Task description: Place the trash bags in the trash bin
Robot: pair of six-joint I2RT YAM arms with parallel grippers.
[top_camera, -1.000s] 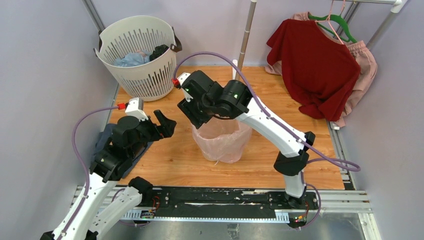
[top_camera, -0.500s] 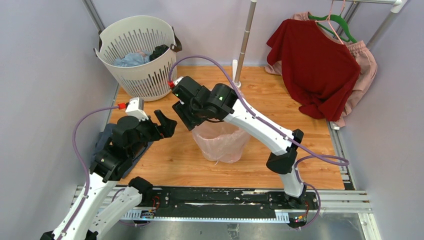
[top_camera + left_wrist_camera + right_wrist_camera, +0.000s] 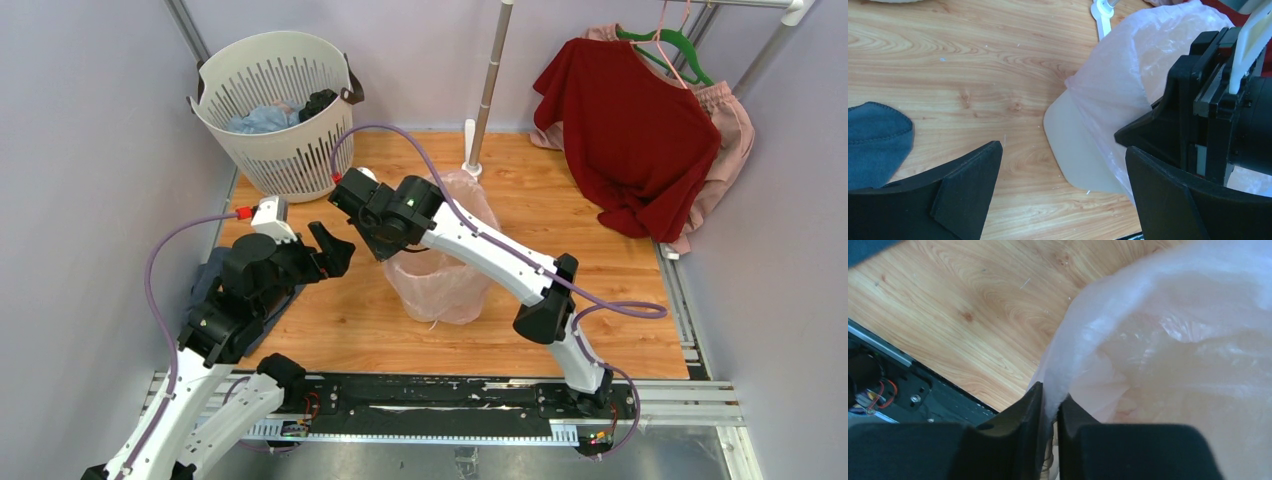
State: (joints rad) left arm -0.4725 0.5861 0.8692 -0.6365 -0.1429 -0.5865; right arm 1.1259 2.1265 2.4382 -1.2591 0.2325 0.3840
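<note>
Pale lilac walls close in a wooden tabletop (image 3: 340,320). At its middle stands the bin (image 3: 1075,155), with the bag (image 3: 445,290) drawn over it. The pink film covers the bin's walls in the top view, and its far side billows up above the rim. From the left wrist, a strip of bare cream wall shows below the film on the side facing that arm.

The right gripper (image 3: 1050,402) reaches over the bin's left rim. Its jaws are narrow, pinching a fold of the bag's edge between them.

The left gripper (image 3: 330,248) hovers just left of the bin, apart from it, with its jaws wide and nothing in them. A blue-grey cloth (image 3: 875,135) lies on the tabletop under that arm.

At the far left corner stands a white slotted basket (image 3: 275,150) with cloth inside. A metal pole (image 3: 490,80) rises behind the bin. At the far right a red shirt (image 3: 630,130) hangs from a green hanger (image 3: 680,45), with a pink garment (image 3: 725,130) behind it.
</note>
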